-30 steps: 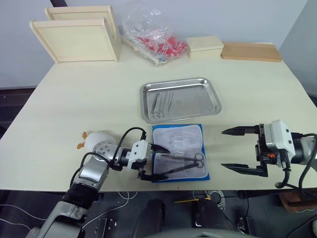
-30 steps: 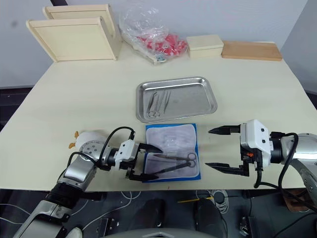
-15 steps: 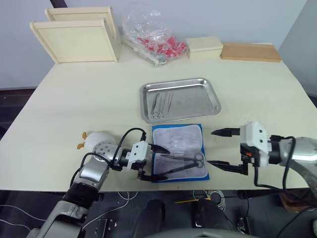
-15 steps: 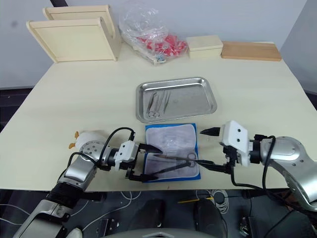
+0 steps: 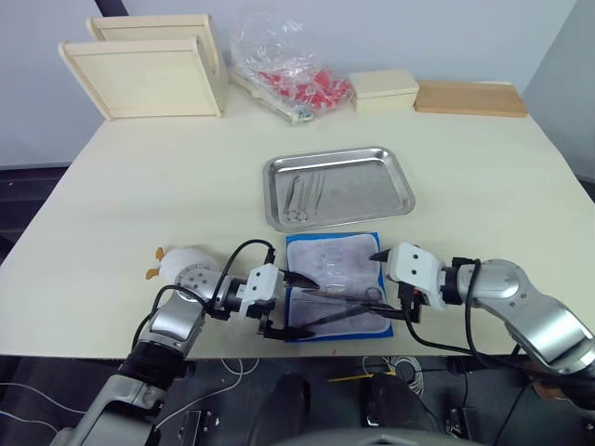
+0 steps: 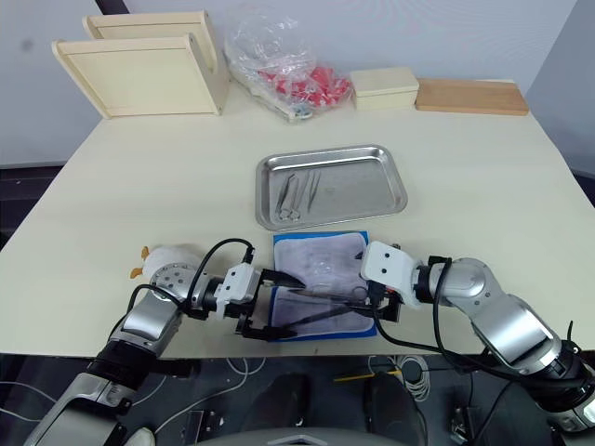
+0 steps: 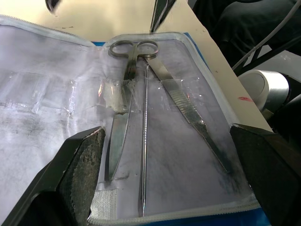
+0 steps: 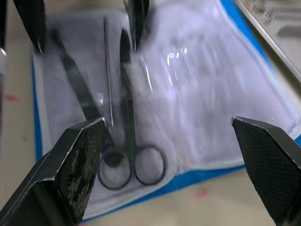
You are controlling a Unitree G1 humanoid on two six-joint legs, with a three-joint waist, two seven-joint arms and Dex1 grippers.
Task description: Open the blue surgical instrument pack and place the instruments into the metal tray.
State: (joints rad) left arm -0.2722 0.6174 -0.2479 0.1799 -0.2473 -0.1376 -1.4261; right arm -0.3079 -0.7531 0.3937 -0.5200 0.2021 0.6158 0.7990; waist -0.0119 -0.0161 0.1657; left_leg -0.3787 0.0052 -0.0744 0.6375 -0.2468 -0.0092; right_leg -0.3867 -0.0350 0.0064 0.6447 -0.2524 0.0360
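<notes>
Both grippers are hovering spread wide over the opened pack at the bench's front edge.

We are seeing the blue surgical instrument pack (image 5: 337, 287) lying open, scissors (image 7: 126, 101), a slim probe (image 7: 144, 136) and another tool on its lining; the left gripper (image 5: 290, 305) and right gripper (image 5: 384, 281) are flanking it. The metal tray (image 5: 338, 186), just behind, is holding several instruments. We are finding no legible writing.

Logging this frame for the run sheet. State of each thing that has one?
blue surgical instrument pack: open flat, lining up.
scissors: lying in the pack, blades closed.
probe: lying in the pack beside the scissors.
metal tray: holds a few instruments at its left end.
left gripper: open, at the pack's left edge.
right gripper: open, at the pack's right edge, by the scissor rings.
clear plastic bag: lying crumpled, red items inside.
</notes>
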